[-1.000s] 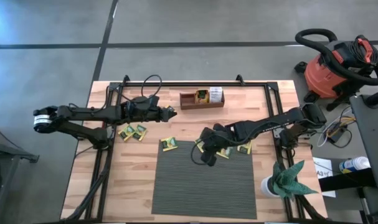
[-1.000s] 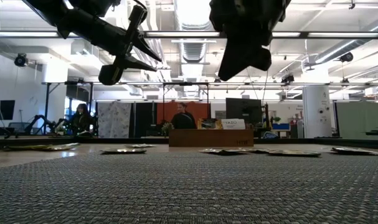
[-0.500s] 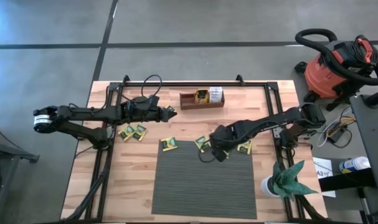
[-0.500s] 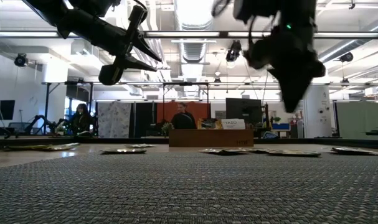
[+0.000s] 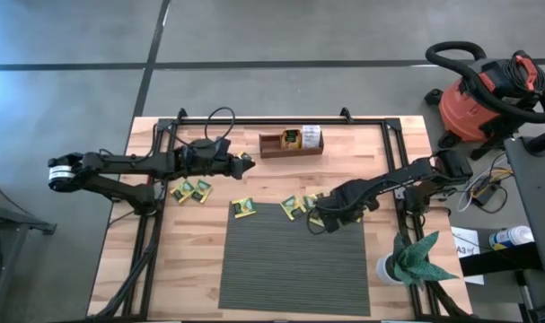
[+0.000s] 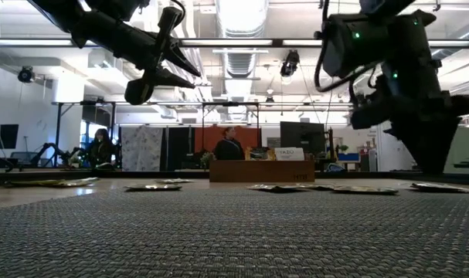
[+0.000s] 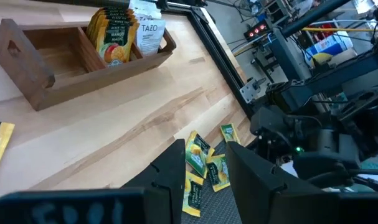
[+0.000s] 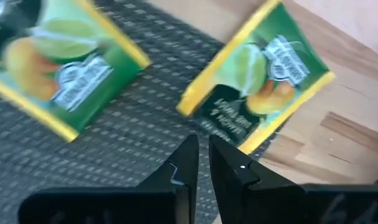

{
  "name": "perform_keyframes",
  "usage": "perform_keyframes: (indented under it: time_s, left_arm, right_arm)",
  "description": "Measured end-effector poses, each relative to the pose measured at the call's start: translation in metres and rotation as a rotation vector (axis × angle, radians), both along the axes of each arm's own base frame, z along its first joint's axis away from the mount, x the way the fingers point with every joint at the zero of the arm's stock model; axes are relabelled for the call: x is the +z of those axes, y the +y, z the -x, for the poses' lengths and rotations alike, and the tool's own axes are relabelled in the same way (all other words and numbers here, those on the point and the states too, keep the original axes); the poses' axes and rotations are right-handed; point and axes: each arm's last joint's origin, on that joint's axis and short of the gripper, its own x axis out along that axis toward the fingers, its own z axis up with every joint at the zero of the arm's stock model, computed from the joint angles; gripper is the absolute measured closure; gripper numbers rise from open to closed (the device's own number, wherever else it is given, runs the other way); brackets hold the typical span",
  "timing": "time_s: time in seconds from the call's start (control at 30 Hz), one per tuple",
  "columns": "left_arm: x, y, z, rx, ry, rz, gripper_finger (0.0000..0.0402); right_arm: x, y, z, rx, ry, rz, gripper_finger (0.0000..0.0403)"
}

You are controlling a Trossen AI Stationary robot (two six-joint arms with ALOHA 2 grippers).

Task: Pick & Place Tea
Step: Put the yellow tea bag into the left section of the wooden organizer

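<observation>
- The right gripper (image 5: 319,222) hangs low over the back edge of the dark ribbed mat (image 5: 294,260), its fingers (image 8: 187,163) pressed almost together with only a thin slit between them, and nothing pinched.
- Just ahead of those fingertips, in the right wrist view, a yellow-edged green tea sachet (image 8: 257,84) lies half on the mat and half on the wood; a second sachet (image 8: 64,68) lies flat on the mat beside it.
- From above, a small cluster of sachets (image 5: 294,205) sits at the mat's back edge around this gripper, with another sachet (image 5: 353,212) near the arm's far side.
- A single sachet (image 5: 246,208) lies at the mat's back left corner, and a pair (image 5: 191,189) lies on the bare table (image 5: 164,269) farther left.
- The left gripper (image 5: 247,163) waits in the air above the table, left of the wooden tray (image 5: 272,148), its fingers (image 7: 170,171) spread apart and empty.
- The tray stands at the table's back edge; yellow-orange sachets (image 7: 111,31) and a white one (image 7: 148,30) stand upright in its compartments, and one end compartment shows bare wood.
- A person (image 6: 228,145) sits in the room beyond the table.
- A red shop vacuum (image 5: 487,94) stands on the floor off the table's right back corner.
</observation>
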Motion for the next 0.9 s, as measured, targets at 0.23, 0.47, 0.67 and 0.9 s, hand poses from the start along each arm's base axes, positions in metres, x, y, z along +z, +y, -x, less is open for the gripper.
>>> perform_keyframes:
  time_s: [0.23, 0.47, 0.67, 0.9]
  left_arm:
    - [0.001, 0.003, 0.0, 0.01, -0.003, -0.013, 0.0291]
    - [0.001, 0.005, 0.001, 0.022, -0.003, -0.012, 0.0291]
    - [0.001, 0.006, 0.001, 0.025, -0.003, -0.012, 0.0291]
    - [0.001, 0.007, 0.001, 0.036, -0.002, -0.016, 0.0291]
  right_arm:
    - [-0.016, -0.003, 0.017, -0.068, 0.078, 0.029, 0.0364]
    - [-0.02, -0.01, 0.02, -0.071, 0.086, 0.07, 0.0364]
    - [-0.019, -0.023, 0.016, -0.06, 0.064, 0.145, 0.0364]
    - [-0.02, -0.046, 0.009, -0.039, 0.003, 0.174, 0.0364]
